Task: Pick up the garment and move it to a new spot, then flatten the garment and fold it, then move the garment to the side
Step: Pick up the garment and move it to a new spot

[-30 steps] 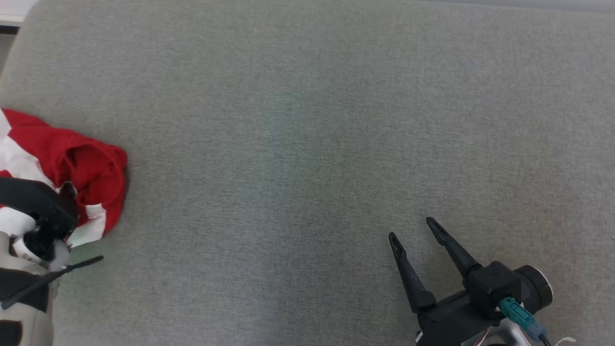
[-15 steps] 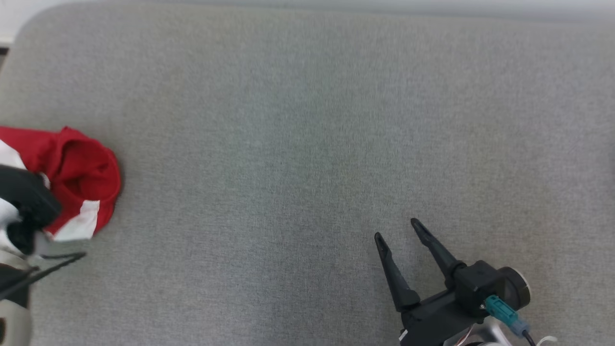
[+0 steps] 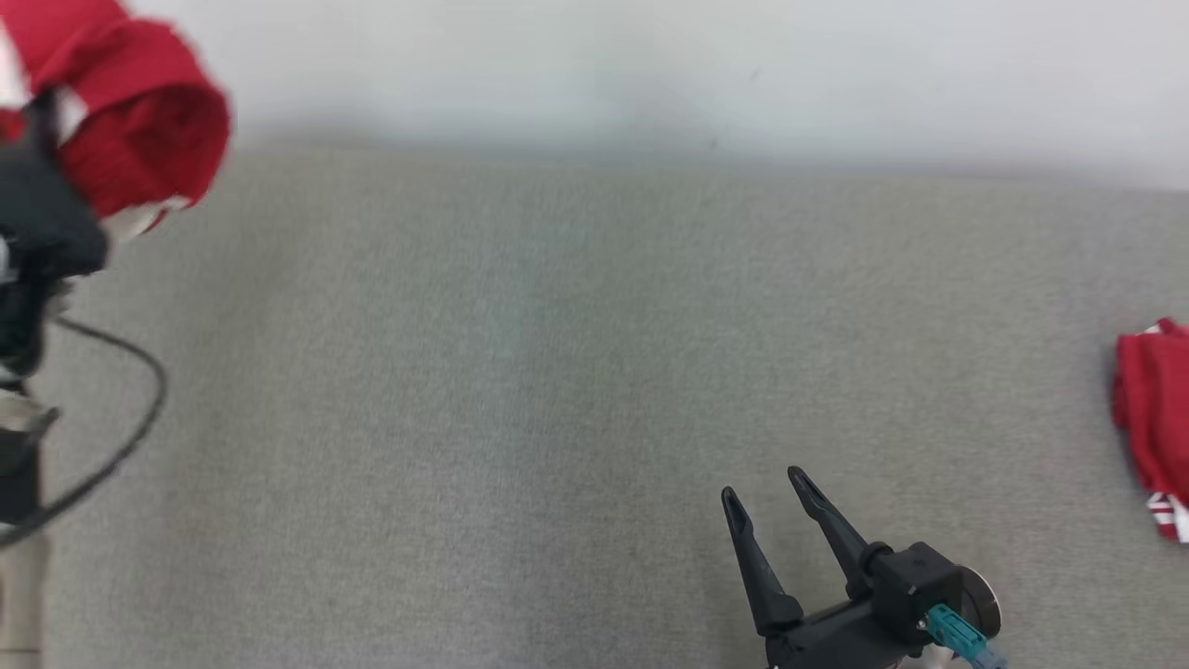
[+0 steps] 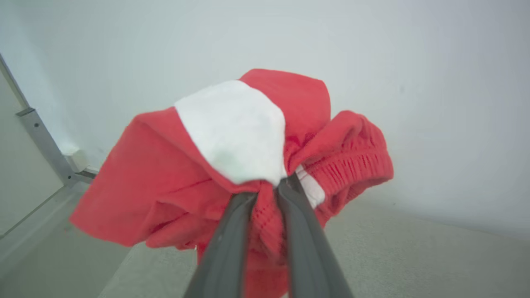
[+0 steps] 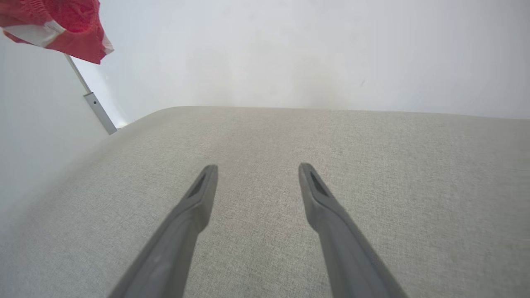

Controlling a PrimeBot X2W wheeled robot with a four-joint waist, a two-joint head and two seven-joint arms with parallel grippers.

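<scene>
1. right gripper (image 3: 762,482) (image 5: 258,167): lwr right of head view, low over the surface. Two dark fingers spread, nothing btwn them; jaws open.
2. padded surface (image 3: 557,390): grey woven fabric. Far-left corner rounded, per right wrist view.
3. second red cloth (image 3: 1152,409): lies on the surface at right edge of head view, white stripes at its near end, cut off by frame. Well apart from right gripper.
4. cable (image 3: 139,418): dark loop, left side, beside left arm.
5. left gripper (image 4: 271,188): fingers nearly together w/ red fabric pinched btwn; jaws clamped on the garment.
6. garment (image 4: 165,174) (image 3: 139,121) (image 5: 62,25): red w/ white panels & ribbed elastic band. Bunched, hangs from left gripper, lifted clear of the surface at far left, wall behind it.
7. metal strip (image 5: 99,109): slanted, at far-left corner past the surface.
8. wall (image 3: 650,74): pale, plain, behind the surface.
</scene>
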